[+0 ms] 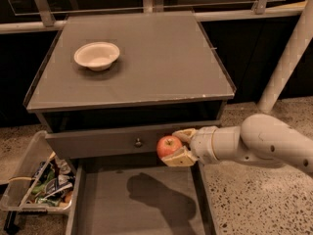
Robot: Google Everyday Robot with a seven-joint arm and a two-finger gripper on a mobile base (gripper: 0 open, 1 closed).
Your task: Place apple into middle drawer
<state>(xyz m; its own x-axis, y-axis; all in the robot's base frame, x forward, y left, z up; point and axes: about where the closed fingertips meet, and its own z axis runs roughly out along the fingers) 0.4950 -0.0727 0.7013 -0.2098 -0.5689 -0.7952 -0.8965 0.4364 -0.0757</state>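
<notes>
The red apple (168,146) with yellowish patches sits between the tan fingers of my gripper (177,146), which is shut on it. The gripper reaches in from the right on a white arm (264,143). The apple hangs in front of the grey drawer front with a round knob (138,142), above the back right part of the open middle drawer (137,199). That drawer is pulled out below, its flat grey floor bare except for the arm's shadow.
A white bowl (97,56) stands on the cabinet top (146,58) at the back left. A clear bin (41,180) of packets sits on the floor at the left. A white post (288,53) rises at the right over speckled floor.
</notes>
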